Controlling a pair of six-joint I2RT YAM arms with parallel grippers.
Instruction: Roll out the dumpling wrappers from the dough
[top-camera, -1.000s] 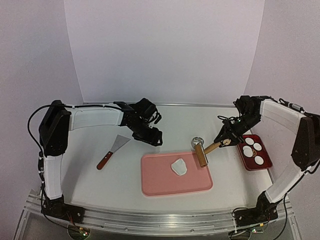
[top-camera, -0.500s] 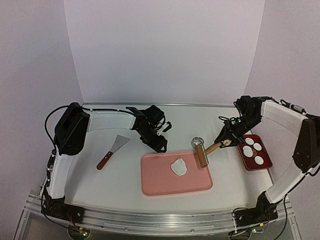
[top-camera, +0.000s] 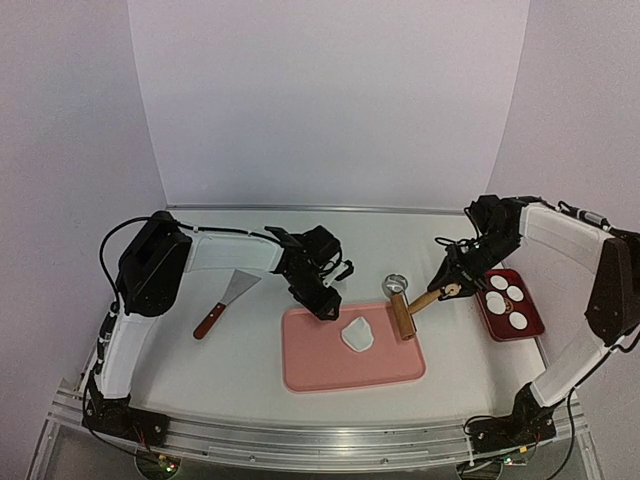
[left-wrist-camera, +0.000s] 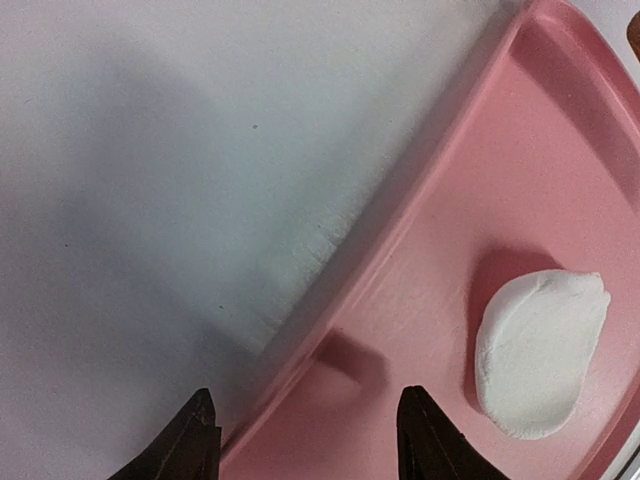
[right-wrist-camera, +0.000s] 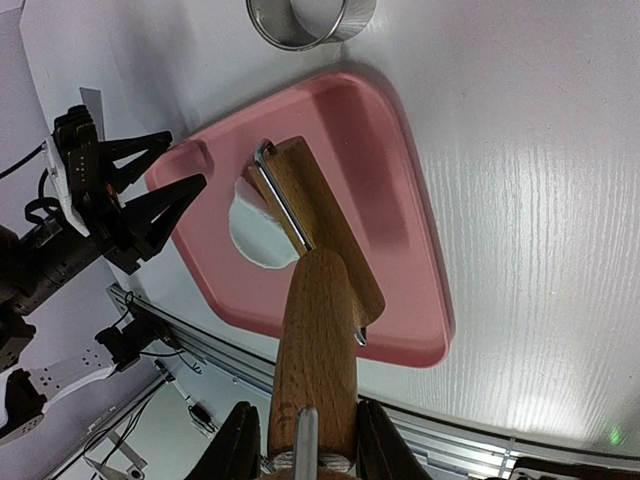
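The dough (top-camera: 357, 334) is a small white lump on the pink tray (top-camera: 310, 370). My left gripper (top-camera: 325, 305) hangs open over the tray's far left corner. In the left wrist view its fingertips (left-wrist-camera: 196, 440) straddle the tray rim (left-wrist-camera: 400, 230), with the dough (left-wrist-camera: 540, 350) off to the right and untouched. My right gripper (top-camera: 450, 285) is shut on the wooden handle of the rolling pin (top-camera: 403, 313), whose roller (right-wrist-camera: 315, 220) sits just right of the dough (right-wrist-camera: 258, 230). Several round dumpling wrappers (top-camera: 495, 302) lie in the red tray (top-camera: 530, 332).
A metal ring cutter (top-camera: 395, 284) stands on the table just behind the pink tray, close to the roller. A spatula (top-camera: 225, 303) with a wooden handle lies to the left of the pink tray. The red tray sits near the table's right edge.
My left arm has swung right, from right of the spatula to the pink tray's far left corner, and its jaws have narrowed somewhat. The right arm and rolling pin have barely moved.
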